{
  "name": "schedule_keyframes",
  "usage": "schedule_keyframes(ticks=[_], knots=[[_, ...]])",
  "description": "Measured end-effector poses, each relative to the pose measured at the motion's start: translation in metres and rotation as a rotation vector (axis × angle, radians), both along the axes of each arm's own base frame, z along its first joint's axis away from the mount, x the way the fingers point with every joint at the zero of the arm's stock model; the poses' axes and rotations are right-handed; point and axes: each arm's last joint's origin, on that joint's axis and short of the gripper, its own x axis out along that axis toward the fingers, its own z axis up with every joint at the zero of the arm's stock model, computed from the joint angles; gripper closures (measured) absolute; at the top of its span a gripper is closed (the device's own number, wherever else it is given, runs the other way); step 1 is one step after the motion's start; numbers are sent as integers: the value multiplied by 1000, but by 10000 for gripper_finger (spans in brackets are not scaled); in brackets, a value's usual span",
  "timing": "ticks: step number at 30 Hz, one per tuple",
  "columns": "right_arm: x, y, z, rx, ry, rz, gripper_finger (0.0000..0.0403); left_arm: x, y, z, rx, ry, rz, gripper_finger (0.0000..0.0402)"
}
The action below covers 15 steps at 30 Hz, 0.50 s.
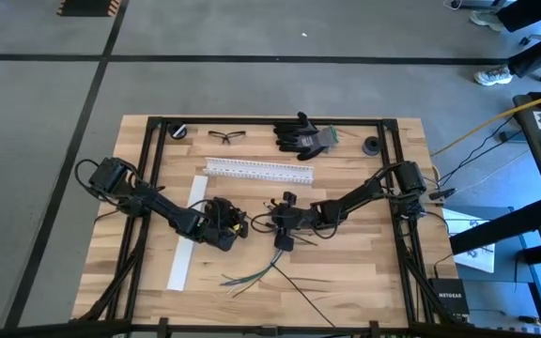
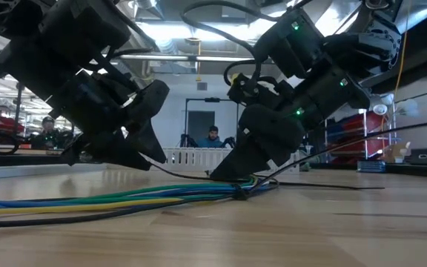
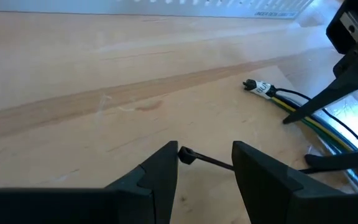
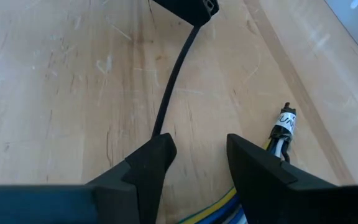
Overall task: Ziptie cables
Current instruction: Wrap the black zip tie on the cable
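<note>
I see left jaws open around thin black ziptie. Right jaws open, empty, over thin coloured cables on wooden worktop.

You see two matte black, boxy jointed arms, the left arm and right arm, each trailing looped black cables, small green lights glowing on one, both ending in wedge-shaped dark jaws.

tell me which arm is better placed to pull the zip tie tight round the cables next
Probably the left. The zip tie's head lies between the left gripper's open fingers, ready to grip. The right gripper hangs open over the cables, better placed to steady them.
</note>
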Motion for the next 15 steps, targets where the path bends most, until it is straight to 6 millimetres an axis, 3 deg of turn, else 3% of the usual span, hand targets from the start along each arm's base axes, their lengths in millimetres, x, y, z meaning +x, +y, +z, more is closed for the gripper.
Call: schedule_keyframes(ticks=[15], knots=[[0,0,0,2,-12,1,247,0,-1,0,2,2,-5,265]])
